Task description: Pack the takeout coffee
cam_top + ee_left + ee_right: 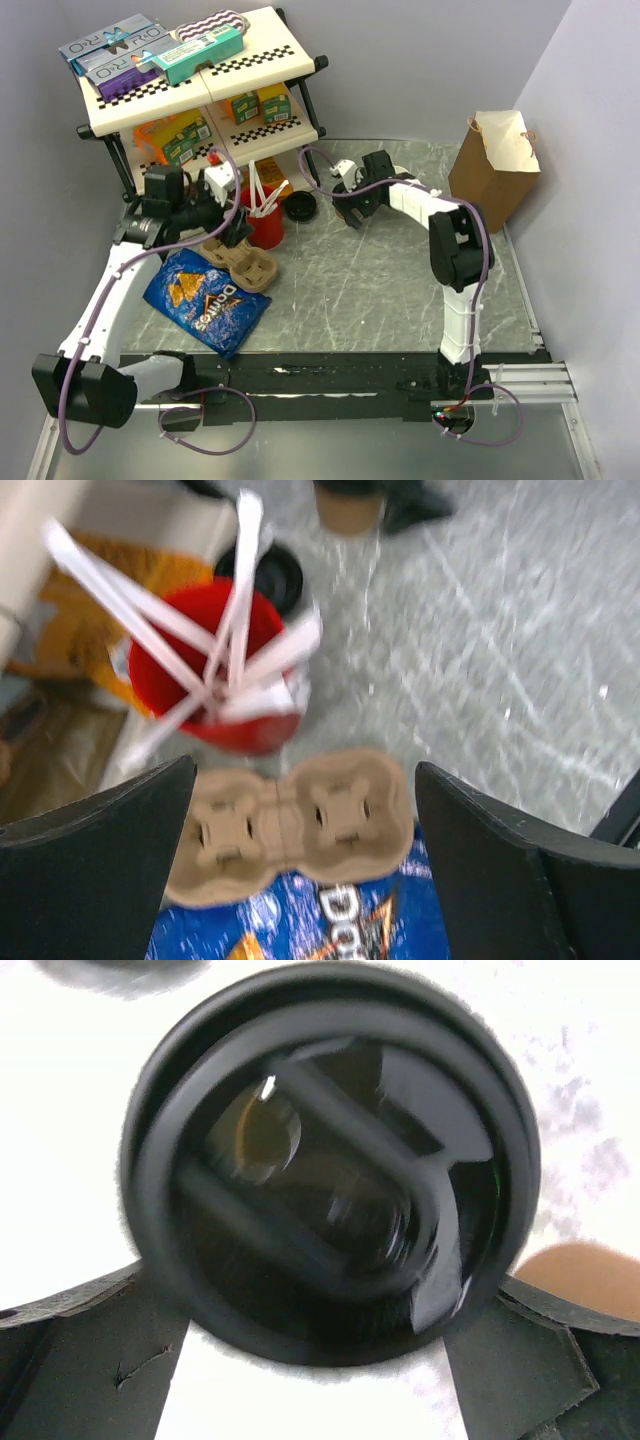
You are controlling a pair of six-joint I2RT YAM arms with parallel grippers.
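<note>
The takeout coffee's black lid (330,1160) fills the right wrist view, seen from just above. My right gripper (320,1295) is open, one finger on each side of the lid's lower edge; I cannot tell if they touch it. In the top view that gripper (355,208) hangs over the cup at the back middle and hides it. The cup's tan body (350,510) shows at the top edge of the left wrist view. My left gripper (305,780) is open above a brown cup carrier (295,820), holding nothing.
A red cup of white sticks (265,225) stands behind the carrier (242,262), with a loose black lid (300,208) beside it. A blue chip bag (205,300) lies at front left. A brown paper bag (495,165) stands back right and a snack shelf (200,90) back left.
</note>
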